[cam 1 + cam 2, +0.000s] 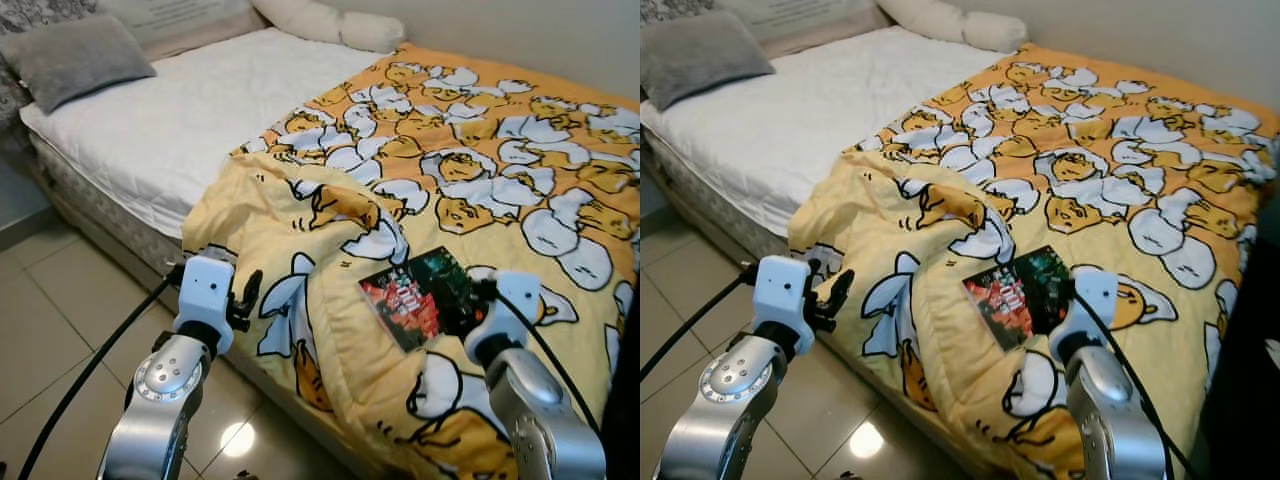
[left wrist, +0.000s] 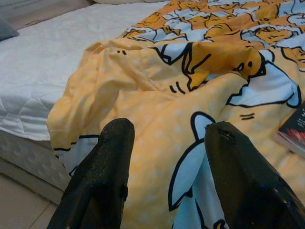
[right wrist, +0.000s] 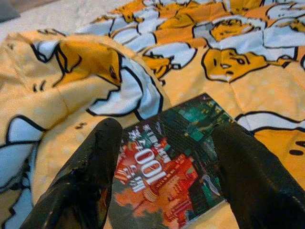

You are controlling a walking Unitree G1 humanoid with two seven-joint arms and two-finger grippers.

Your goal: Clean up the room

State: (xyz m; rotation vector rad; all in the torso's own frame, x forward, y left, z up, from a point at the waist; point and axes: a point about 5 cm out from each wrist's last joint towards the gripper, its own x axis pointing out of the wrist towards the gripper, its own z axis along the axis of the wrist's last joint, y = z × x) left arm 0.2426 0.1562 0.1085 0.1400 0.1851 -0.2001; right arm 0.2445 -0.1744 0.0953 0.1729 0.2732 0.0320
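A bed (image 1: 130, 135) is seen ahead, its near side edge running diagonally from the upper left toward the lower middle, with open tiled floor (image 1: 60, 310) to the left of that edge. The white mattress surface is bare on the left; a grey pillow (image 1: 75, 55) lies at its far corner. A yellow blanket (image 1: 480, 170) covers the right part and is bunched into a fold that hangs over the bed's edge.

The left arm is raised beside the bed, and the left gripper (image 2: 167, 167) is held just before the hanging fold, its fingers spread apart with nothing between them. The right arm is reached over the blanket, and the right gripper (image 3: 167, 176) is poised over a book (image 1: 420, 295), its fingers parted wide on either side of the cover; no grasp can be seen.

The book lies flat on the blanket near the bed's near edge, right of the fold, its sides roughly parallel and square to that edge.
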